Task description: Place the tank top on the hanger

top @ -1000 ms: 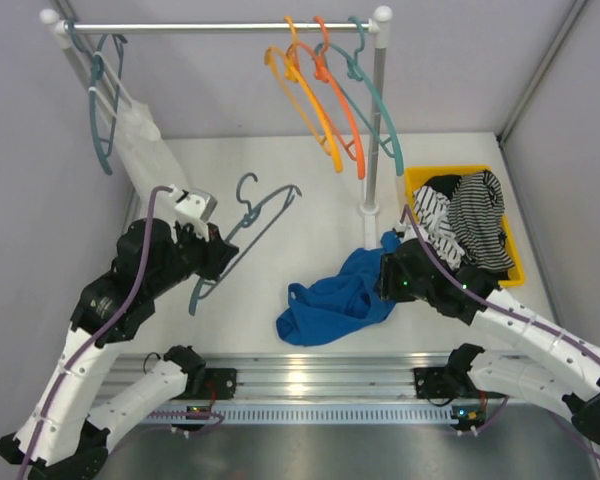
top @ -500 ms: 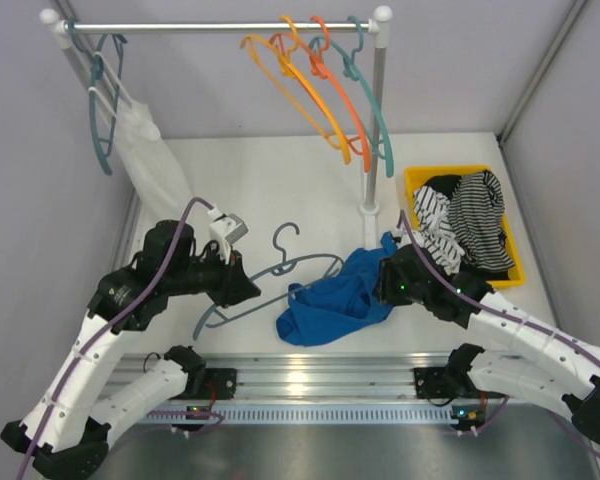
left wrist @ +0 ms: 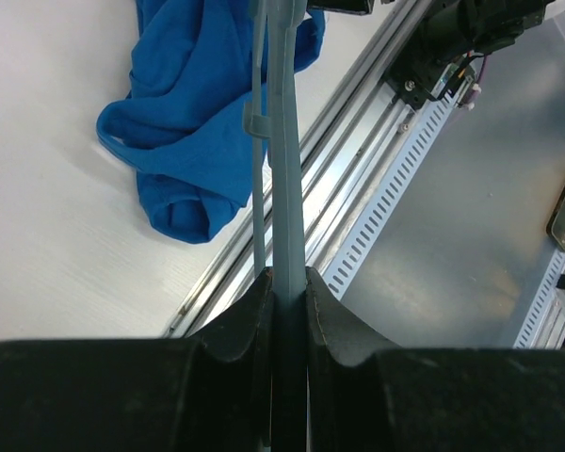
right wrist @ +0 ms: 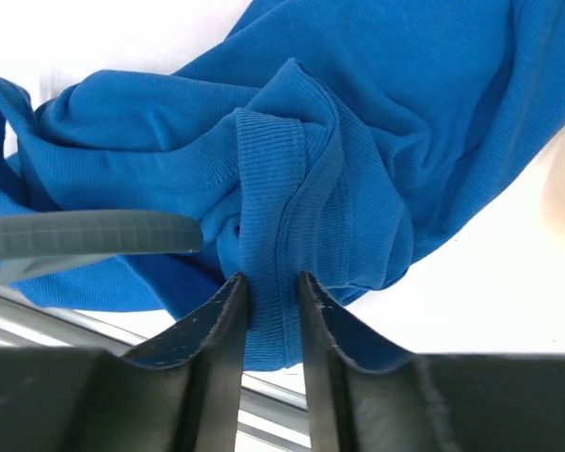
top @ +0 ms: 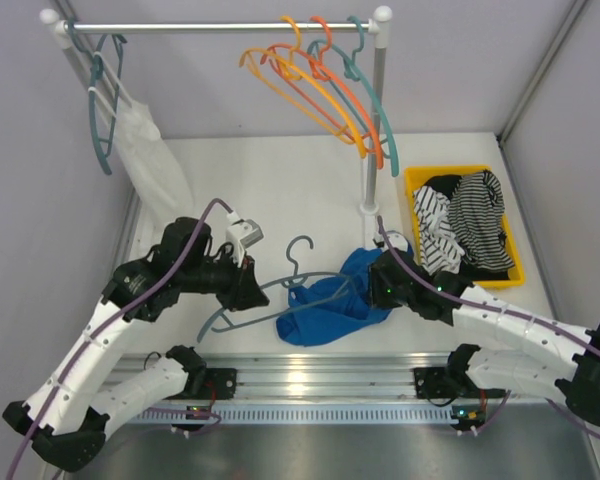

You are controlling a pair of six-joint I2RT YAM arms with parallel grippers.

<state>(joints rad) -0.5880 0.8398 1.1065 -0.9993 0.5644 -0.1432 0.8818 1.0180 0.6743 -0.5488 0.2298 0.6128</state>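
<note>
Two claws share one job. The left claw [top: 246, 283] is pinched tight on the hanger [top: 298, 283], whose far arm reaches ahead to the tank top [top: 320, 318], crumpled on the tabletop [top: 280, 190]. The right claw [top: 377, 284] nips a ribbed band of the top at its tips. With the fabric so bunched, the hanger arm could snag a fold instead of entering an opening. The right wrist view shows the hanger tip just beside the pinched band; overhead, it can be seen too.

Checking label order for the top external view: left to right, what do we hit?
white garment → left gripper → tank top → right gripper → yellow bin
</note>
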